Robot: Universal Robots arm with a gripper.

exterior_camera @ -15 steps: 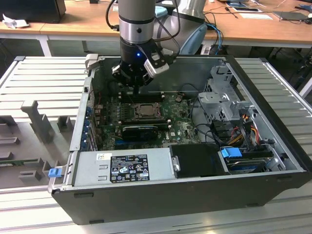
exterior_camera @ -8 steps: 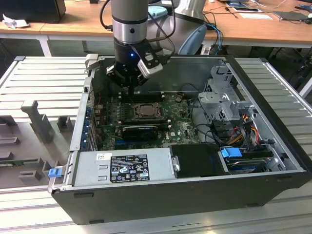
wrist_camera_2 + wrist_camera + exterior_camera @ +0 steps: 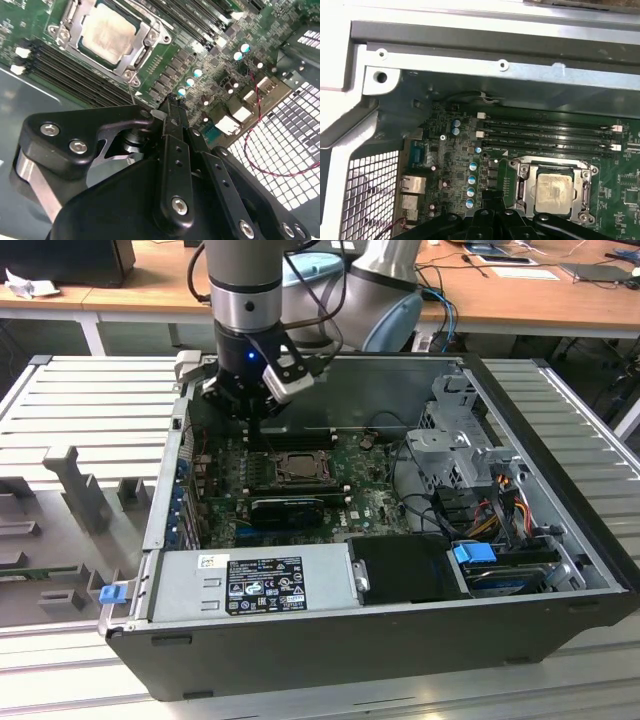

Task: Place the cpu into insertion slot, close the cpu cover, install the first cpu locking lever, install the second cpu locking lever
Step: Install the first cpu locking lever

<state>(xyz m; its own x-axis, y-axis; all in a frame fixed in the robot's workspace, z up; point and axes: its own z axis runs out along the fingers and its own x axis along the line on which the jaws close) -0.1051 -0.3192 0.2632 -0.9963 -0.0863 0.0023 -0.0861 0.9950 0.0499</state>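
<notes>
You have the cpu (image 3: 107,32) seated in the insertion slot (image 3: 62,34), and the cpu cover (image 3: 141,50) looks to be lying flat around it. Whether either locking lever is latched, you cannot tell from here. Your claw (image 3: 172,105) hangs just beside the socket, pinched closed on nothing.

Cpu (image 3: 107,32): dull beige-silver metal face, matt, faintly mottled.
Cpu cover (image 3: 525,182): bright silvery metal, semi-gloss.
Pincer (image 3: 172,104): smooth matt black, shiny steel screws.
Motherboard (image 3: 626,197): green, lacquer-glossy.
Computer case (image 3: 400,640): dark matt painted shell, bare grey sheet metal inside.
Counter (image 3: 90,390): ribbed pale metal, satin.
Rear counter (image 3: 150,285): smooth wood.
</notes>
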